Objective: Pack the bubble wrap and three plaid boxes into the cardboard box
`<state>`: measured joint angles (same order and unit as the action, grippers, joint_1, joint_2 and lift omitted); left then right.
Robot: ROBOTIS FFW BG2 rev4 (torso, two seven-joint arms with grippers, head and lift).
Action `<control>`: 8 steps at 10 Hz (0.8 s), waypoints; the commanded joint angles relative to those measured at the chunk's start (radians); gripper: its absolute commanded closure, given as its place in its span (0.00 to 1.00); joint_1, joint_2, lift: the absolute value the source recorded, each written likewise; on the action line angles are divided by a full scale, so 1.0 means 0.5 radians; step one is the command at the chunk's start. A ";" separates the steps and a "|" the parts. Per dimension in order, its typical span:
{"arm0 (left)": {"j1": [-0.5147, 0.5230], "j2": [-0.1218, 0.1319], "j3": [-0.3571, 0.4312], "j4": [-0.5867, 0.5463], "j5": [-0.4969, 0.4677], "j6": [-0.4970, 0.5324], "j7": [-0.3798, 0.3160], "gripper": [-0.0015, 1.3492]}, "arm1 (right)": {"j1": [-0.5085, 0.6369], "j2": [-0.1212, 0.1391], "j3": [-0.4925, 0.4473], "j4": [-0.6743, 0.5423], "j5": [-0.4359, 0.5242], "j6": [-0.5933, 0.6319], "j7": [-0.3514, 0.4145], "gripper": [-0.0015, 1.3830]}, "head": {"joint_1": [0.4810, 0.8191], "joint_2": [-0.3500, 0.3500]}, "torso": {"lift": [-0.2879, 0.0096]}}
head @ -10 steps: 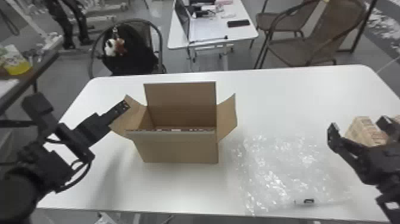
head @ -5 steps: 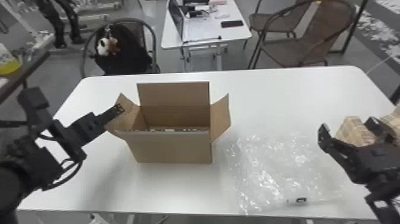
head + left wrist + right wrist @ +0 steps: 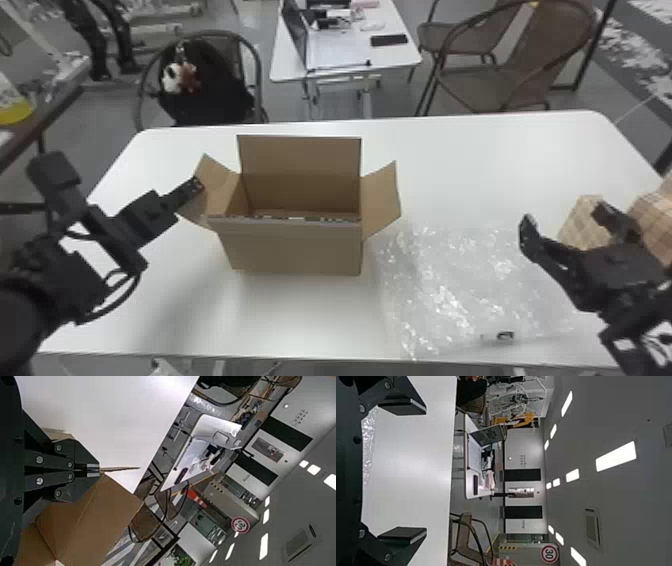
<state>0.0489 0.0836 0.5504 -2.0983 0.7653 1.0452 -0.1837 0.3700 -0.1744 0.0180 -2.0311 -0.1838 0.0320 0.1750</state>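
Left gripper (image 3: 198,184) clamped on box flap (image 3: 220,194); right gripper (image 3: 565,219), fingers apart, should dip low and pinch bubble wrap (image 3: 460,280) beside it deeply.

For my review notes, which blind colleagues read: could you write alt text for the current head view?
An open cardboard box stands on a white table, the left gripper pinching its left flap. Bubble wrap lies to its right; farther right, the open right gripper hangs in front of plaid boxes.
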 commanded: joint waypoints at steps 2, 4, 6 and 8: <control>0.013 -0.020 -0.006 0.000 -0.012 -0.026 -0.001 0.90 | -0.059 -0.078 0.077 -0.080 -0.092 0.295 0.000 0.16 | 0.63 0.72 | 0.38; 0.016 -0.026 -0.012 0.003 -0.027 -0.053 -0.001 0.90 | -0.179 -0.078 0.114 -0.159 -0.181 0.838 -0.025 0.16 | 0.63 0.75 | 0.38; -0.006 -0.020 -0.049 0.003 -0.064 -0.059 -0.001 0.90 | -0.335 -0.105 0.185 -0.156 -0.353 1.341 -0.089 0.16 | 0.63 0.77 | 0.38; -0.015 -0.014 -0.073 0.006 -0.089 -0.069 0.002 0.90 | -0.452 -0.118 0.203 -0.175 -0.433 1.725 -0.099 0.16 | 0.63 0.80 | 0.38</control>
<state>0.0422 0.0753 0.5177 -2.0953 0.7230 1.0133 -0.1825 0.1613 -0.2309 0.1184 -2.1178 -0.3838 0.8338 0.1235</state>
